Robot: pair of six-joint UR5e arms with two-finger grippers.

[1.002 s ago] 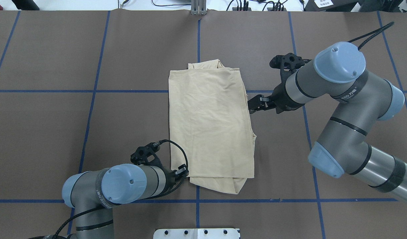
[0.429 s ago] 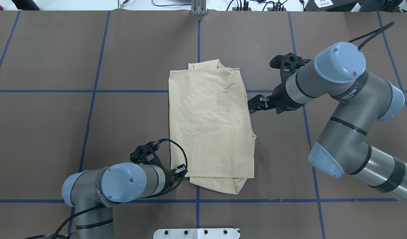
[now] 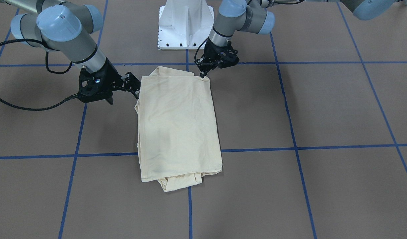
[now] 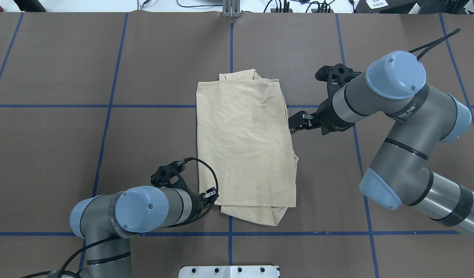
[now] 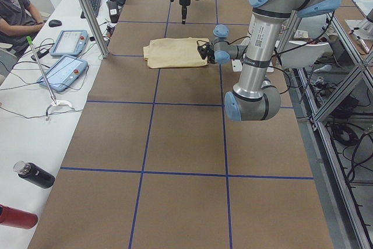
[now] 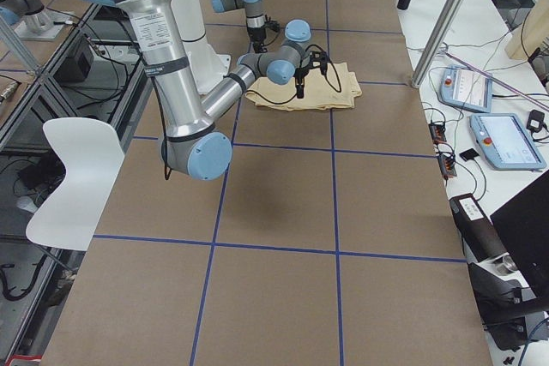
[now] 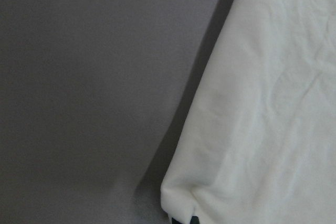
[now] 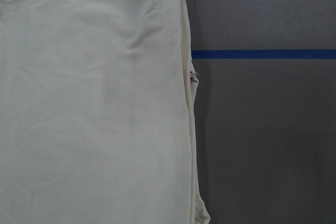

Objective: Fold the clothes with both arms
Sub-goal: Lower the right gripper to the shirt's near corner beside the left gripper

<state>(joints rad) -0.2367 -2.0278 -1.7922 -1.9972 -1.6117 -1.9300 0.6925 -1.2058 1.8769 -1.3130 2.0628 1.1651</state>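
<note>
The cream-yellow T-shirt [image 4: 244,143] lies folded into a tall rectangle at the table's middle, plain side up, print and label hidden. It also shows in the front view [image 3: 178,126], the left wrist view [image 7: 273,103] and the right wrist view [image 8: 94,103]. My left gripper [image 4: 214,196] is low at the shirt's near left corner; in the front view [image 3: 203,73] its fingers are together, and the wrist view shows the tips [image 7: 184,219] at the bunched corner. My right gripper [image 4: 293,124] is open beside the shirt's right edge, also in the front view [image 3: 136,88].
The white pedestal base [image 3: 185,23] stands at the robot's side of the table. Blue tape lines [image 4: 109,106] cross the brown cover. A metal post [image 4: 231,9] is at the far edge. Tablets [image 5: 61,71] and a seated person [image 5: 17,10] are beside the table.
My left arm has shifted slightly, its elbow drawing back and the gripper edging a little away from the near edge. The shirt has not moved; my right arm has just begun to shift slightly.
</note>
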